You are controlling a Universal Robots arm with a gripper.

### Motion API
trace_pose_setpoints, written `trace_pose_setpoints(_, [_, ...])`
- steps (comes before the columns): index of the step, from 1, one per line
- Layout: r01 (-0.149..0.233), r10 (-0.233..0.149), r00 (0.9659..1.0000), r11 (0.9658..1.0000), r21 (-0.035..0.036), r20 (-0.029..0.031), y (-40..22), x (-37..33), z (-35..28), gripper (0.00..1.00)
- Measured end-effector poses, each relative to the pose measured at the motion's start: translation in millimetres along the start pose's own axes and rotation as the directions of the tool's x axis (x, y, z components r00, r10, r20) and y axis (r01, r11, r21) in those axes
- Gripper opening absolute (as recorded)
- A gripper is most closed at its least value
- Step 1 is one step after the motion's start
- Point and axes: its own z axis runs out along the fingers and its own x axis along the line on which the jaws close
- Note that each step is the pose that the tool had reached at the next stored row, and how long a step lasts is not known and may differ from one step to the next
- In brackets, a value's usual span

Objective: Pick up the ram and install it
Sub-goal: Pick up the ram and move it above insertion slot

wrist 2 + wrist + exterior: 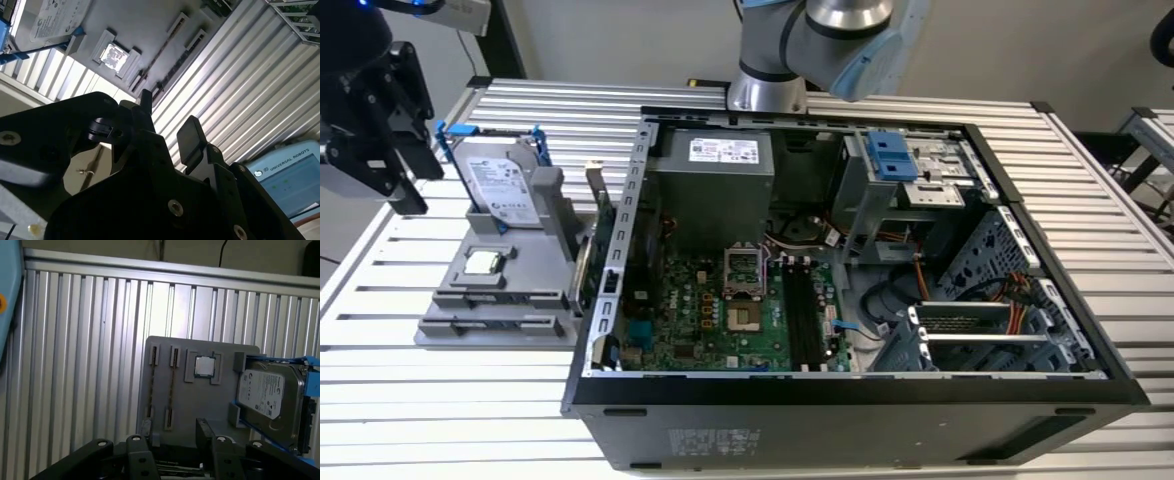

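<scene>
- My hand (pixel 173 434) is wide open, its black fingers well apart with nothing between them. It hangs above the grey moulded plastic parts holder (pixel 200 400) and touches nothing on it.
- The ram (pixel 171 385), a thin, long dark-green circuit-board stick, seems to sit edge-up in one of the holder's two long slots. It is so thin from here that I cannot be sure.
- I judge the task barely begun: the ram is not gripped, not lifted and not installed.
- On the holder beside the ram slots lies the small square silver processor chip (pixel 203 366). Past the chip, at the holder's far end from the ram, stands the boxy silver hard drive with blue rails (pixel 267 395).
- The holder rests on the ribbed aluminium worktop (pixel 454 400), just beside the open black computer case (pixel 854 420).
- Inside the case, well apart from the holder, the long black memory slots (pixel 803 320) lie on the green motherboard (pixel 707 320). They look unfilled.
- The case's metal side wall rises between the holder and those slots. The tall hard drive crowds one end of the holder.
</scene>
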Motion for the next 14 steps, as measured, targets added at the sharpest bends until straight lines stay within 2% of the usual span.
trace_pose_setpoints(4, [-0.001, 0.001, 1.0000, 1.0000, 0.0000, 0.0000, -0.1, 0.1, 5.0, 1.00])
trace_pose_setpoints(14, [-0.002, 0.002, 1.0000, 1.0000, 0.0003, 0.0002, -0.1, 0.2, 7.7, 1.00])
